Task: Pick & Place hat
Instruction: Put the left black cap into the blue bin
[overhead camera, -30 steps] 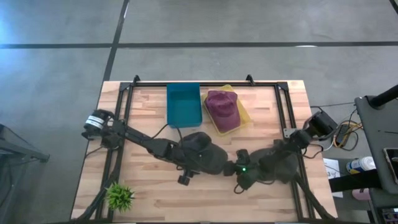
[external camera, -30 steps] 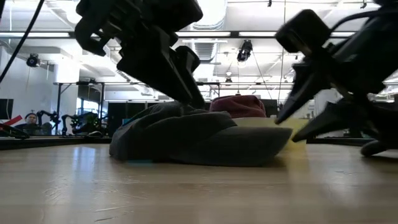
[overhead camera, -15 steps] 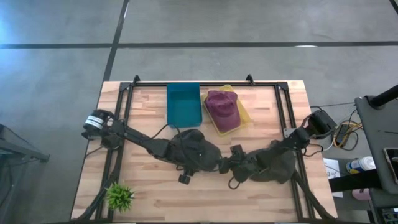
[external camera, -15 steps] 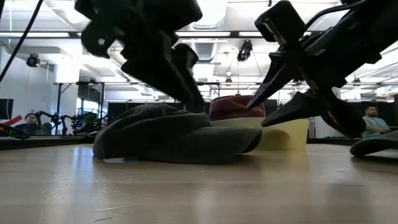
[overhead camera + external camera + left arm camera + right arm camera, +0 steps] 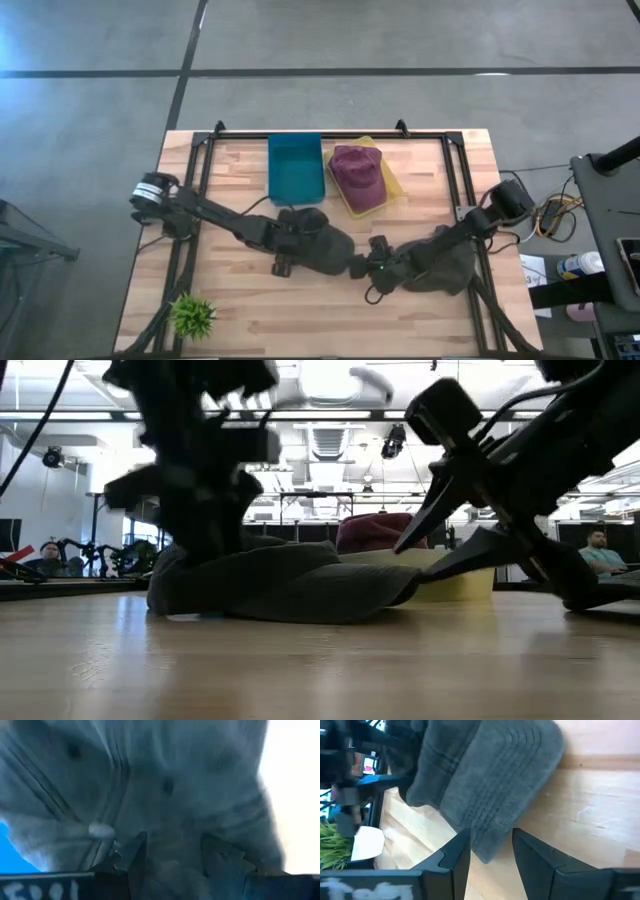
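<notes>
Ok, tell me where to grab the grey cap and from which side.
Take the grey cap by its brim, from the right. The brim juts flat and thin toward the right claw, whose open fingers already straddle its edge. The left claw sits over the soft crown.

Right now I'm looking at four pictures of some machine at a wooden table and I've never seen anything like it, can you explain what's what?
It is a robot with two dark arms, each ending in a two-finger gripper. One picture looks straight down on the table, one looks level across it, and two come from cameras on the wrists.

On the table lie a dark grey cap, a blue bin, a maroon cap resting on a yellow bin, and a small green plant.

The left gripper sits over the grey cap's crown with its fingers apart. The right gripper is open at the cap's brim. Neither is holding anything that I can see.
</notes>
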Motion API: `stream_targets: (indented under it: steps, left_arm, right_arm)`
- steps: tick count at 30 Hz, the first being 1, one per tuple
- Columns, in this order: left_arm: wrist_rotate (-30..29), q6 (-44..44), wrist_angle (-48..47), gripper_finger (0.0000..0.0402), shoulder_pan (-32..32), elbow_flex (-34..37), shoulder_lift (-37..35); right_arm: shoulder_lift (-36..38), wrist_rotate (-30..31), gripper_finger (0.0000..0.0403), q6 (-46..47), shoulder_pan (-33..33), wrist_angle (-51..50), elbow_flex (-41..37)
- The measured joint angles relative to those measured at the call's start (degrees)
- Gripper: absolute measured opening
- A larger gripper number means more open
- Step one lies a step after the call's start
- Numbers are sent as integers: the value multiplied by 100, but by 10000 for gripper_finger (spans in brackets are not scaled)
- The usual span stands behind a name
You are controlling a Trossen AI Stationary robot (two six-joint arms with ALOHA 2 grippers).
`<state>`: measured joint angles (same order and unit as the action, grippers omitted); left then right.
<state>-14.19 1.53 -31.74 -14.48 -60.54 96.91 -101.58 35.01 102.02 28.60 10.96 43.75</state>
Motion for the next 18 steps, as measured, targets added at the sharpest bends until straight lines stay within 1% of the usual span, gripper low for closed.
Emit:
stream_targets:
  steps: [3,7,9,11,14,18]
  left_arm:
    - [145,116,399,178,3,239,47]
    - [707,364,1123,178,1,524,47]
    - [854,548,1481,178,-1,612,47]
    - [943,630,1730,178,-3,665,53]
    - [961,583,1930,178,-2,674,69]
    - [957,333,2071,178,-17,612,67]
  right_arm:
    - [-190,-11,141,2,-34,220,-2]
    - [-315,22,141,-38,-134,360,0]
    - [-330,70,141,-224,-189,475,0]
    - [-328,99,141,-604,-270,660,-3]
    - [-326,121,141,-1357,-384,1201,-4]
    - [-317,-277,141,-2414,-503,1867,-4]
